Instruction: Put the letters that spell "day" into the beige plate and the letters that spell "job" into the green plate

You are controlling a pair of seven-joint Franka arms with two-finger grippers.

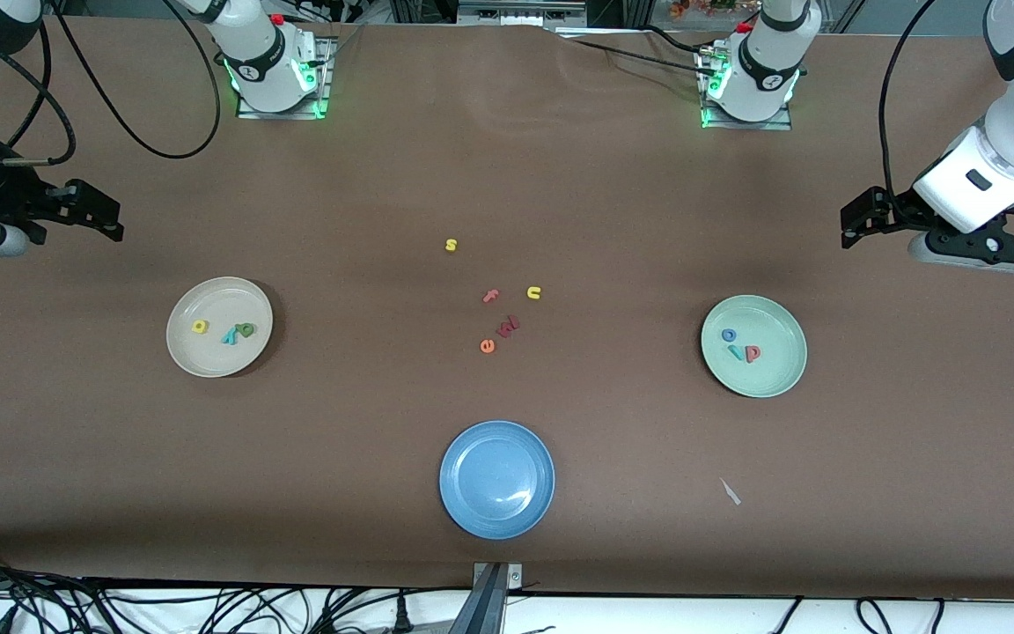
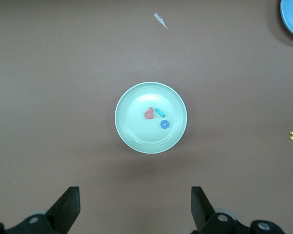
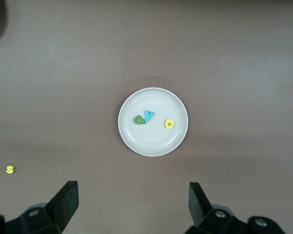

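Note:
The beige plate (image 1: 208, 357) (image 3: 151, 141) lies toward the right arm's end of the table. It holds the yellow d (image 1: 200, 327) (image 3: 169, 124), the teal y (image 1: 231, 335) (image 3: 149, 115) and the green a (image 1: 246, 330) (image 3: 139, 120). The green plate (image 1: 771, 374) (image 2: 136, 131) lies toward the left arm's end. In it are the blue o (image 1: 728, 335) (image 2: 164, 124), the teal j (image 1: 738, 352) (image 2: 159, 112) and the pink-red d (image 1: 752, 353) (image 2: 149, 114). My left gripper (image 1: 850, 227) (image 2: 135, 204) hangs open and empty near the green plate. My right gripper (image 1: 111, 220) (image 3: 133, 202) hangs open and empty near the beige plate.
A blue plate (image 1: 496, 506) lies near the table's front edge. Loose letters lie mid-table: a yellow s (image 1: 451, 245), a pink f (image 1: 491, 296), a yellow u (image 1: 533, 292), a red letter (image 1: 508, 327) and an orange e (image 1: 487, 346). A white scrap (image 1: 730, 491) lies nearer the camera than the green plate.

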